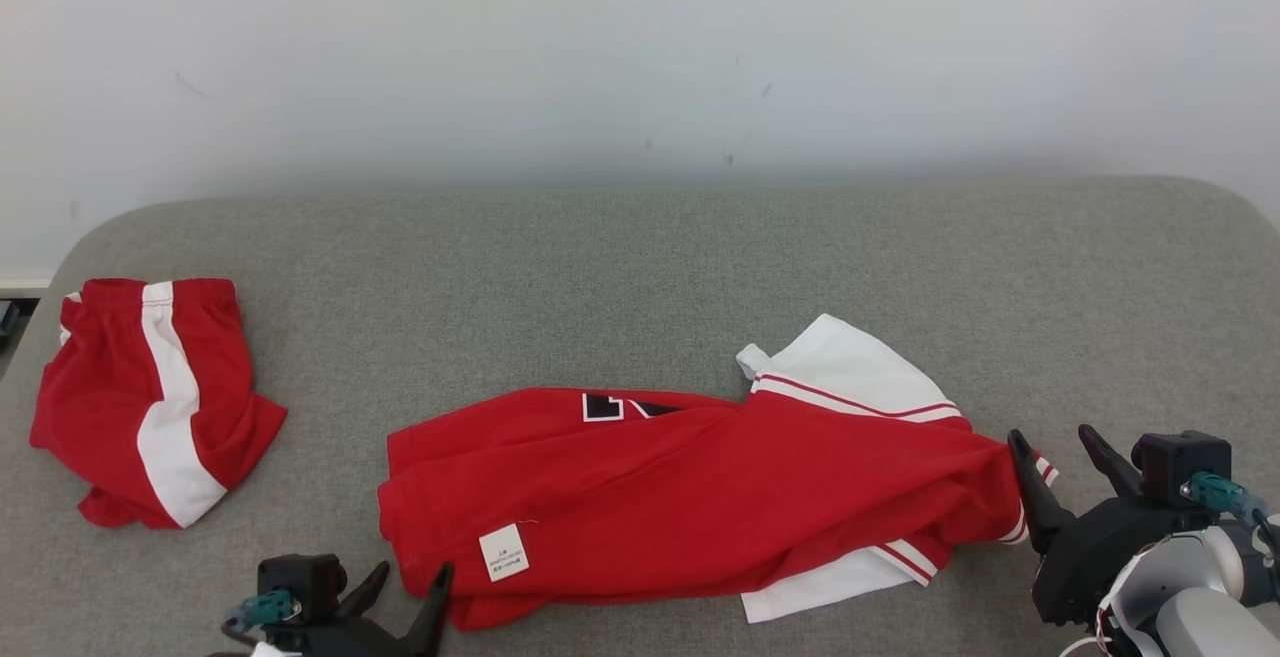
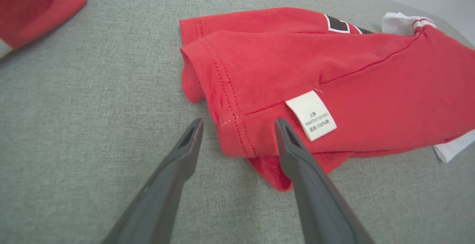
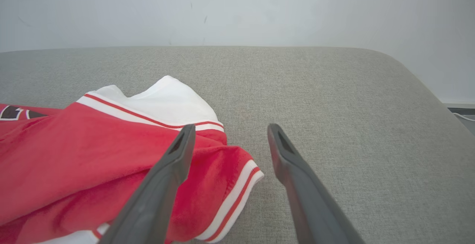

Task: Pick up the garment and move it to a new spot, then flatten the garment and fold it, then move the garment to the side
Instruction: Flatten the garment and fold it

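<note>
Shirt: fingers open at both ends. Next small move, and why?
Probably lower and close both on the shirt: the left fingers straddle the hem corner, the right fingers straddle the cuff, nothing is held, and spreading it flat looks due.

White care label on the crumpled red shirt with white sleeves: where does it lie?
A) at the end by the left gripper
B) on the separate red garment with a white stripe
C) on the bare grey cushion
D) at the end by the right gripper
A: the white care label sits at the red shirt's hem end, beside the left gripper, whose jaws stand open.
</note>
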Robot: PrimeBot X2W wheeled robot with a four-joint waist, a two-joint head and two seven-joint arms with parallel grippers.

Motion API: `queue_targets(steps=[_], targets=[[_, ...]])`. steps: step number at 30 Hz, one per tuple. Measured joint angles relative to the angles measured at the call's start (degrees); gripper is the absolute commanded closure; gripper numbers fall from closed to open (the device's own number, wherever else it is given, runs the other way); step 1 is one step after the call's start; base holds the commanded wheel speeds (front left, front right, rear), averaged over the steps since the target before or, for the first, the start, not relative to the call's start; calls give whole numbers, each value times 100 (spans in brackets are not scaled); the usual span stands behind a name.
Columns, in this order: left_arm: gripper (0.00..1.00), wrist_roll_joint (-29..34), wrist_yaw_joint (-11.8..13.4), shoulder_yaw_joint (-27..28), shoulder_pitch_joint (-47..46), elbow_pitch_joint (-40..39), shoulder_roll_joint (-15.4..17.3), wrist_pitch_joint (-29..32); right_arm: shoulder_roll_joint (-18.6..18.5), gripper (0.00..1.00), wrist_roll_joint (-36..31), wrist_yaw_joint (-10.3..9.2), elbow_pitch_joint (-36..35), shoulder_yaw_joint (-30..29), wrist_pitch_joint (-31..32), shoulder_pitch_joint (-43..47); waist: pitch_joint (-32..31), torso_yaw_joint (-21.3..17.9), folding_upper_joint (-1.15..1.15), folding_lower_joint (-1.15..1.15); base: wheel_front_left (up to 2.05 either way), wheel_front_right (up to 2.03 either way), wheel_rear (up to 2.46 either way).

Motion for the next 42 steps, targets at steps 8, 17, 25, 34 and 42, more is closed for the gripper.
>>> queue_targets(steps=[8, 17, 25, 34, 42], targets=[[0, -48, -1, 10, -35, 78, -34, 137, 0, 0, -51, -33, -160, 46, 102, -1, 53, -18, 0, 0, 0, 0, 0], [100, -70, -5, 38, -187, 113, -65, 145, -11, 0, -104, -58, -311, 63, 196, -1, 107, -36, 0, 0, 0, 0, 0], [100, 22, -1, -3, -270, 78, -90, 103, -19, 0, -199, -97, -381, 176, 291, -64, 136, 75, 0, 0, 0, 0, 0], [100, 324, 11, -120, -407, -412, -147, -8, 55, 0, -281, 113, -5, 433, 682, -1094, 166, 315, 0, 0, 0, 0, 0], [100, 488, 52, -225, -503, -876, -196, -47, 51, 0, -414, 294, 994, 692, 1273, -2047, 312, 644, 0, 0, 0, 0, 0]])
